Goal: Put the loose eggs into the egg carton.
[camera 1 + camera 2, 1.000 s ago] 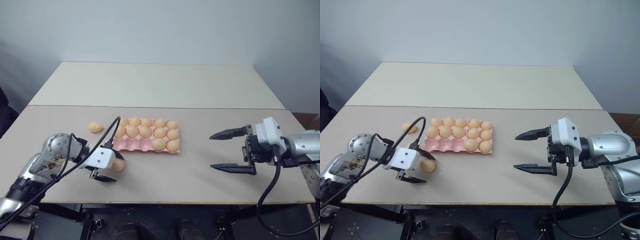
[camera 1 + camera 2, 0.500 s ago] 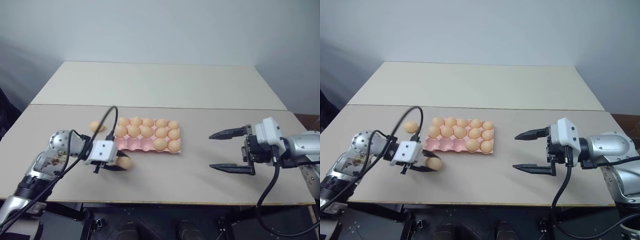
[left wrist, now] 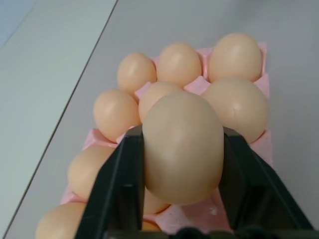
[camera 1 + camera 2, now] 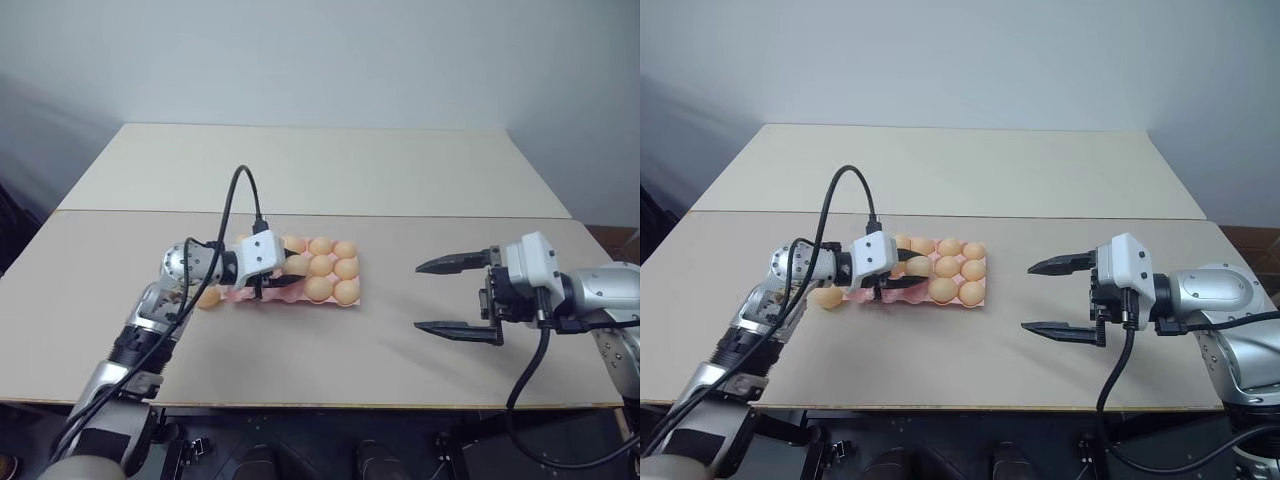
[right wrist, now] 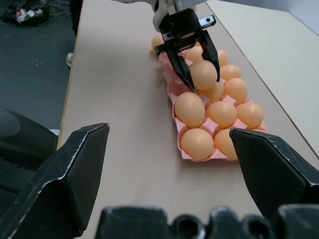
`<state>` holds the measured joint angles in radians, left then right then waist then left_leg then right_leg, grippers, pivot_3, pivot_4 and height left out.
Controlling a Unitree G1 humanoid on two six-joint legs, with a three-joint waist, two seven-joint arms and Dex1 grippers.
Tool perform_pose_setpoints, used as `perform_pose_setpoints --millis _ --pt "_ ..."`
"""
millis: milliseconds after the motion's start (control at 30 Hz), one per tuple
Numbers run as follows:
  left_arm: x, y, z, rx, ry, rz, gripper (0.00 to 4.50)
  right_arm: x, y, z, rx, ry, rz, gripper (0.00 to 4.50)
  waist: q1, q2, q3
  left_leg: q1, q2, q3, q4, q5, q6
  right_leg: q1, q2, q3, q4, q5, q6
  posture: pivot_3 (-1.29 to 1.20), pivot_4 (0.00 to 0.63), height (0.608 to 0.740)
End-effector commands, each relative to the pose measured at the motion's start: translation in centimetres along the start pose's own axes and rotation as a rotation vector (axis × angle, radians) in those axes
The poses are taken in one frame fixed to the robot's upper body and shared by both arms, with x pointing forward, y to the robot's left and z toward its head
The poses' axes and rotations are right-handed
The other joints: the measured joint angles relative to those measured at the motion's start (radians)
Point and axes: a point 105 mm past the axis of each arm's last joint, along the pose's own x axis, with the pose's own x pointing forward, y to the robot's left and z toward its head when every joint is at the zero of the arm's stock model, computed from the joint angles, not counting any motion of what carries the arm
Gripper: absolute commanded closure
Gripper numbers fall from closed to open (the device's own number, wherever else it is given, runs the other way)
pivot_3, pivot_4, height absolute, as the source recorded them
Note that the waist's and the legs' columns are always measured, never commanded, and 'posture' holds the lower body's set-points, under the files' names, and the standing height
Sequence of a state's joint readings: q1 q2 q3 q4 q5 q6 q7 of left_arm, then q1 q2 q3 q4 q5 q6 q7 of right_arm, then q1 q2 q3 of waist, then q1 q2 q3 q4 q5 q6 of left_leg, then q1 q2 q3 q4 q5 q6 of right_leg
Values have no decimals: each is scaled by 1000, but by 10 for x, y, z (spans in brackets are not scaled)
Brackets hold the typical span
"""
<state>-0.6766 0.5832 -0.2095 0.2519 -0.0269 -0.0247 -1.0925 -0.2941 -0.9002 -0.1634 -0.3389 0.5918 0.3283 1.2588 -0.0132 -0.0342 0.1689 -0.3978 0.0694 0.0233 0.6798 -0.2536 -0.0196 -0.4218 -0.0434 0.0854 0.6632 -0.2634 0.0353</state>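
Since a second ago my left tool [image 4: 906, 277] has lifted off the counter [image 4: 970, 350] with an egg and swung over to the egg carton [image 4: 352, 300], carrying the egg along; my right arm has not shifted.

Now my left tool is clamped on that held egg [image 3: 182, 147], one black finger on each side of it, and holds it above the near-left part of the carton. From my left wrist the egg hangs over the pink cups with seated eggs beyond it and to both sides. From my right wrist I can see the held egg raised above the eggs in the tray, not touching them.

One loose egg [image 4: 208, 297] lies on the counter just beside the carton's left end, partly behind my left arm. The carton sits near the middle of the counter, most of its cups filled; the ones under my left tool are hidden, so I cannot count the free cups.

My right tool [image 4: 455, 296] hovers well to the right of the carton, fingers spread wide with nothing between them, pointing toward the tray.
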Motion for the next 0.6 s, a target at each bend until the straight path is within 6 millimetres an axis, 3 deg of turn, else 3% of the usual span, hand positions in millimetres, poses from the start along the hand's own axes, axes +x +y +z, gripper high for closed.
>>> perform_pose_setpoints --millis 33,133,367,600 --pt "-8 5 15 33 -49 -14 1017 -2 0 10 -57 -10 -16 0 1 0 0 0 0 0 0 0 0 0 0 0 0 0 0 0 150 740" --pt "-15 7 19 32 -62 -14 26 -1 0 10 -56 -12 -18 0 1 0 0 0 0 0 0 0 0 0 0 0 0 0 0 0 150 740" --pt "-39 17 24 52 -68 38 9 2 -1 9 -56 -22 -17 0 0 0 0 0 0 0 0 0 0 0 0 0 0 0 0 0 150 740" --pt "-117 22 26 -149 -188 118 9 3 -1 8 -47 -28 -11 0 -7 0 0 0 1 0 0 0 0 -1 0 0 0 0 0 0 150 740"
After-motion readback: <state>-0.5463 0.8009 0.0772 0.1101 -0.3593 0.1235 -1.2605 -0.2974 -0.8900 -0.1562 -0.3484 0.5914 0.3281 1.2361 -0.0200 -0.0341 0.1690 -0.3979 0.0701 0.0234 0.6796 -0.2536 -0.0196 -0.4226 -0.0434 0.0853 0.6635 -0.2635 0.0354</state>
